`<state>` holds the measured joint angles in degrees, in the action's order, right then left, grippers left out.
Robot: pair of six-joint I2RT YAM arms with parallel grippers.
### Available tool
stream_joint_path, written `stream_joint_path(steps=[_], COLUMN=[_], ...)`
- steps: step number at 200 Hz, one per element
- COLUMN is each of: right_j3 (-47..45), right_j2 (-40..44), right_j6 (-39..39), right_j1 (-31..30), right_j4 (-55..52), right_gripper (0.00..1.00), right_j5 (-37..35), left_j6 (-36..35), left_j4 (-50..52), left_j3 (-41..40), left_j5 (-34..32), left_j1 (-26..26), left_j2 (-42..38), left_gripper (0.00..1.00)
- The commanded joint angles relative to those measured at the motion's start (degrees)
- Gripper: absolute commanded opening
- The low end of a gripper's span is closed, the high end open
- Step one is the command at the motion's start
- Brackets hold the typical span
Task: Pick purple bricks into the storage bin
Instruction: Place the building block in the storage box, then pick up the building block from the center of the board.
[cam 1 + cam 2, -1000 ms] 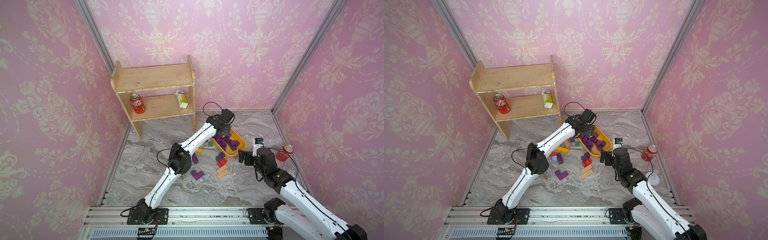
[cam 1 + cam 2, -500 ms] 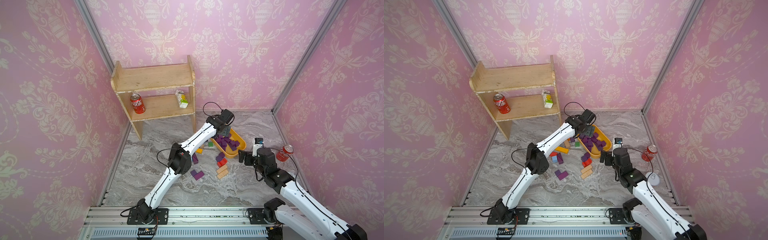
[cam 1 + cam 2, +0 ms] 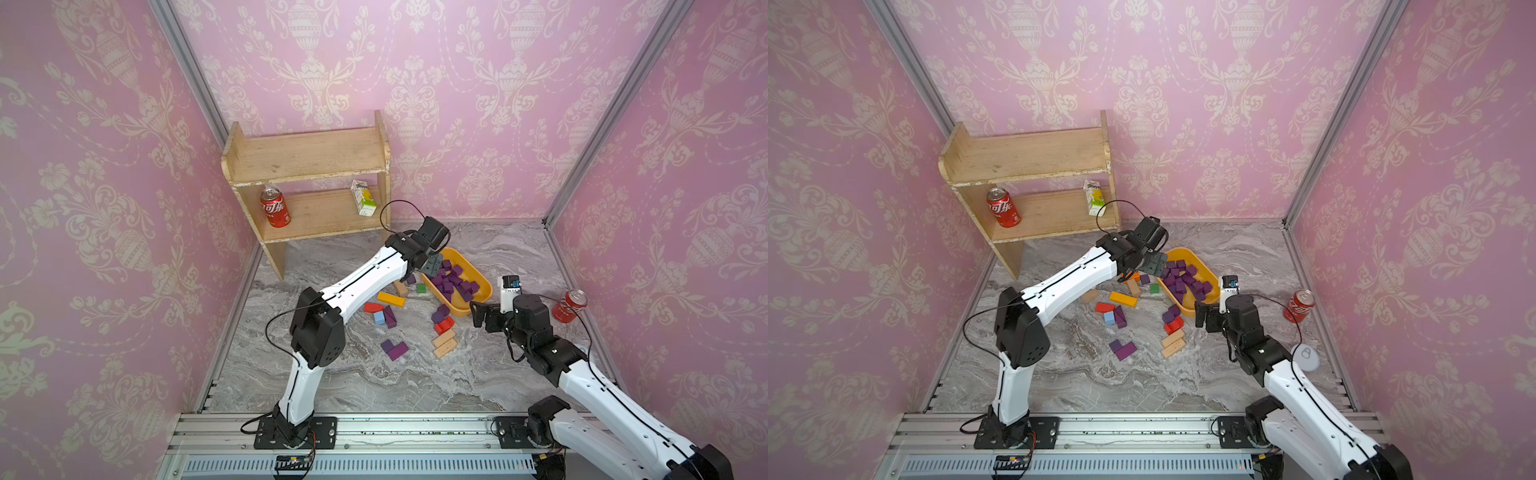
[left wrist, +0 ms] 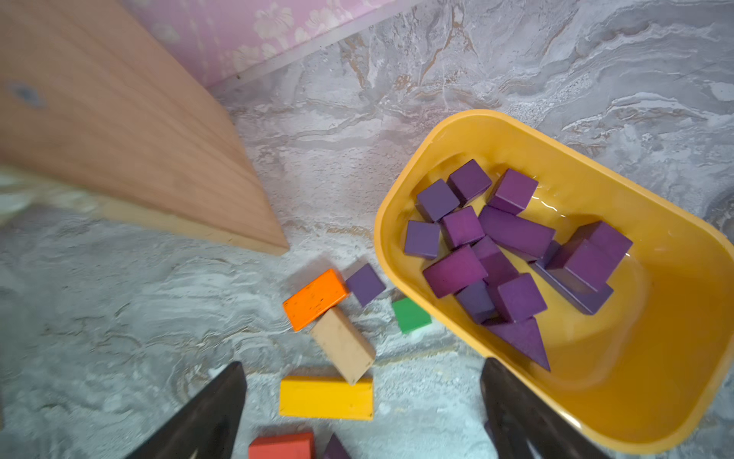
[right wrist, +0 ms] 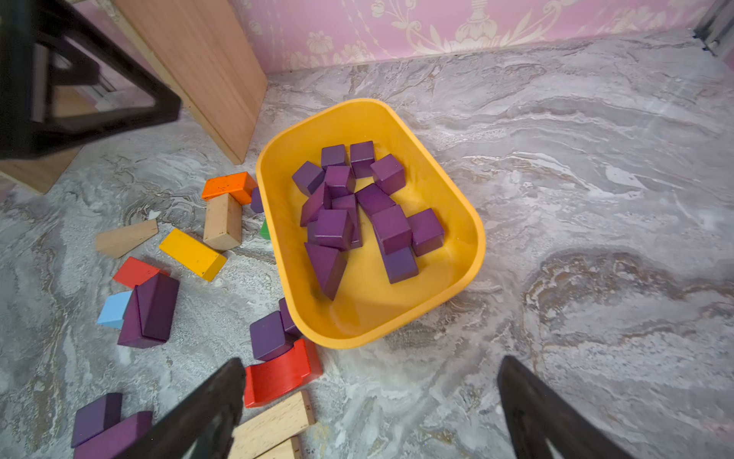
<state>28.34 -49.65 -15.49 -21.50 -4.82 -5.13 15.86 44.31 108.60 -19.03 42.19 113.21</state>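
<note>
The yellow-orange storage bin (image 3: 486, 287) (image 5: 263, 179) sits mid-floor with several purple bricks (image 3: 451, 280) (image 4: 512, 234) (image 5: 391, 228) piled inside. Loose purple bricks lie outside it: a small cube (image 4: 365, 284) by its far corner, two (image 5: 270, 336) against its near end, an upright pair (image 5: 153, 310), and two (image 3: 395, 350) further forward. My left gripper (image 3: 432, 265) (image 4: 362, 369) hangs open over the bin's left rim, nothing between its fingers. My right gripper (image 3: 484, 318) (image 5: 372, 363) is open and empty just in front of the bin's near end.
Orange (image 4: 315, 298), tan (image 4: 343, 345), yellow (image 4: 325, 397), green (image 4: 411, 316), red (image 5: 282, 373) and light blue (image 5: 113, 308) blocks are scattered left of the bin. A wooden shelf (image 3: 307, 156) stands at the back left, a cola can (image 3: 569, 306) at the right wall.
The left gripper's jaws have spread a little wider above the bin's rim. The left arm has also risen and moved left; the right arm stays about where it was.
</note>
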Motion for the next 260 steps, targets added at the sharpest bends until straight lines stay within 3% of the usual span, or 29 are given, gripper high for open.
stream_joint_path(steps=[1,44,85,140,181,207,228,260], right_j3=[3.31,11.03,14.6,15.71,18.0,19.95,22.99,25.42], right_j2=[-4.44,-15.25,-20.2,-24.32,-28.84,-31.49,-34.05,-36.68], right_j6=[2.2,4.12,7.52,7.83,8.44,8.08,7.14,5.92], right_j1=[-1.59,-8.29,-13.9,-16.1,-19.53,-20.11,-20.15,-20.06], right_j4=[1.27,-1.36,-7.08,-8.9,-10.68,-11.81,-14.68,-16.88], right_gripper=[1.0,1.0,1.0,0.97,0.82,0.77,0.7,0.69], right_j5=[5.12,8.71,12.62,19.8,21.55,19.01,12.02,5.65], left_j6=[-2.26,-1.24,1.98,3.2,3.7,2.87,2.71,3.02], left_j4=[-7.2,-18.37,-21.19,-23.86,-26.05,-27.45,-28.12,-29.51], left_j3=[-11.1,-38.39,-51.51,-57.34,-58.84,-59.19,-59.12,-59.86], left_j5=[-4.9,-6.89,-8.6,-9.75,-9.98,-10.31,-10.09,-11.04], left_j1=[-0.53,-0.88,-0.88,-0.88,-0.84,-0.88,-0.9,-1.02], left_j2=[-9.94,-30.42,-42.09,-47.27,-46.14,-45.21,-44.37,-44.3], left_gripper=[0.95,0.98,0.99,0.99,0.99,0.99,0.99,0.99])
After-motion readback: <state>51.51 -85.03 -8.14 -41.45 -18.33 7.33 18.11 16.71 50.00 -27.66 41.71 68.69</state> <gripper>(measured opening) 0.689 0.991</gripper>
